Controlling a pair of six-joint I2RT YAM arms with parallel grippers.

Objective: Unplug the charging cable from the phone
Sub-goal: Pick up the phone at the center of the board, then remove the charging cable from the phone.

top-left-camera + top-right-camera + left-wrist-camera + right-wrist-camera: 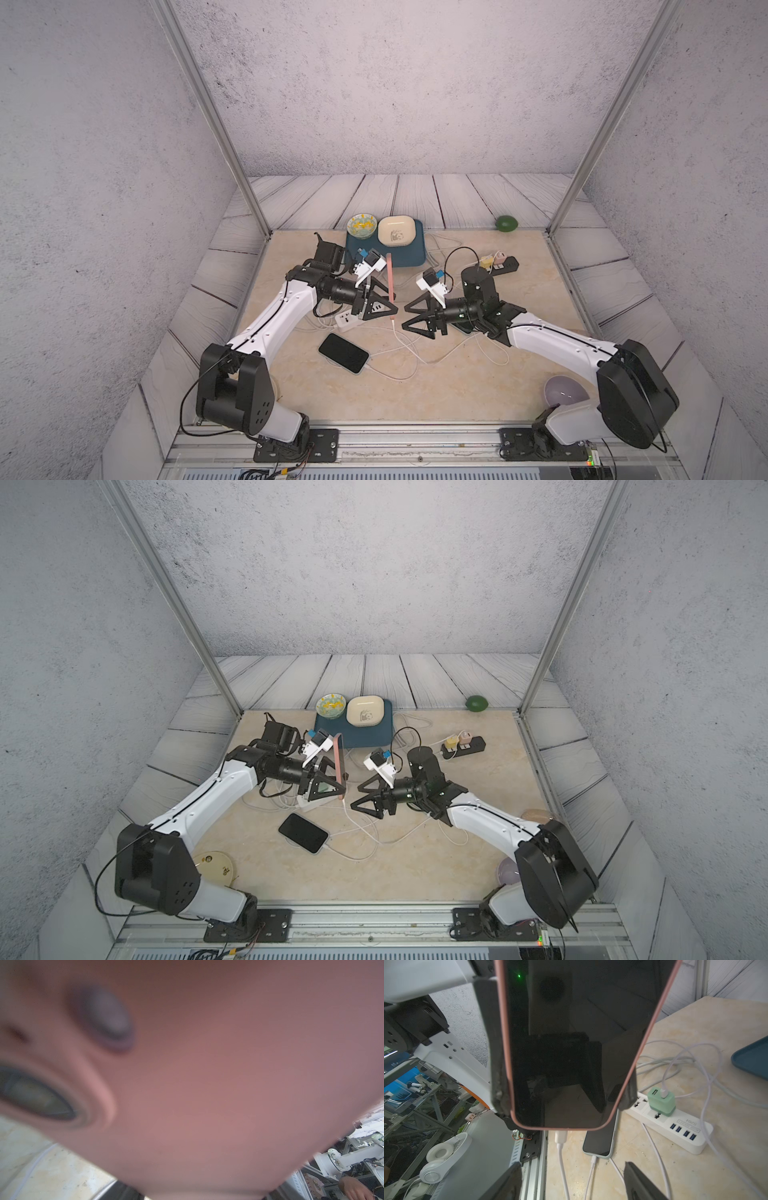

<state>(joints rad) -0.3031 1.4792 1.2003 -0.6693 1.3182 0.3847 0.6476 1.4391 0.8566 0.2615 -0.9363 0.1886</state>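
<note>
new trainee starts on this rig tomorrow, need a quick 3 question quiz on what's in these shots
1. True or false: the white cable is already out of the pink phone.
2. The right tool is: A open, B shut on the cable, C shut on the phone.
3. What colour is the charger in the white power strip?
Key: 1 false: its plug sits in the phone's end, and the left tool clamps the phone. 2 A. 3 green.
</note>
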